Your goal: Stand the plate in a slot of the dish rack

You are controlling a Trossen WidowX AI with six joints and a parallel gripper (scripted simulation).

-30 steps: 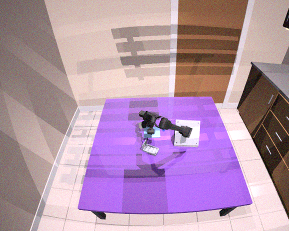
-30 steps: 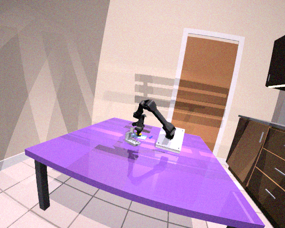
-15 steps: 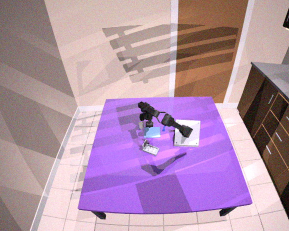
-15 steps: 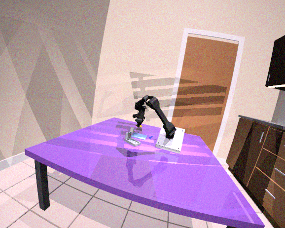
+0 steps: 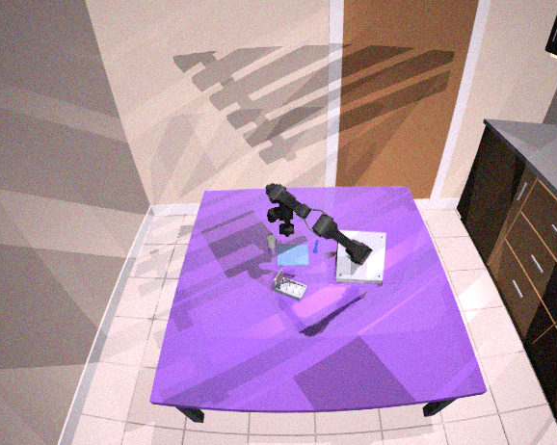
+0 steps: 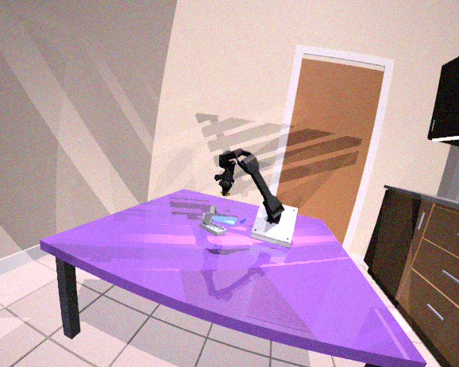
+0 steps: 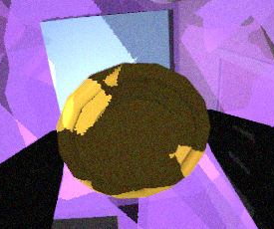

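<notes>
A round yellow plate [image 7: 134, 129] [image 6: 226, 195], mostly in dark shade in the wrist view, is between the two black fingers. My gripper [image 7: 134, 128] [image 6: 225, 193] is shut on the plate and holds it well above the table, with its round face towards the wrist camera. In the top view the gripper [image 5: 286, 234] is behind the blue mat, and the plate can hardly be seen there. The small grey-white dish rack [image 5: 290, 288] [image 6: 213, 228] stands on the table in front of the mat, with rows of small rails and a taller part at its left end.
A light blue mat [image 5: 293, 255] [image 6: 224, 219] [image 7: 84, 45] lies behind the rack. A grey cylinder [image 5: 271, 242] [image 6: 213, 209] stands left of the mat. A small blue object [image 5: 315, 247] [image 6: 243, 221] lies right of it. The arm's white base plate [image 5: 377, 270] [image 6: 288, 226] is further right.
</notes>
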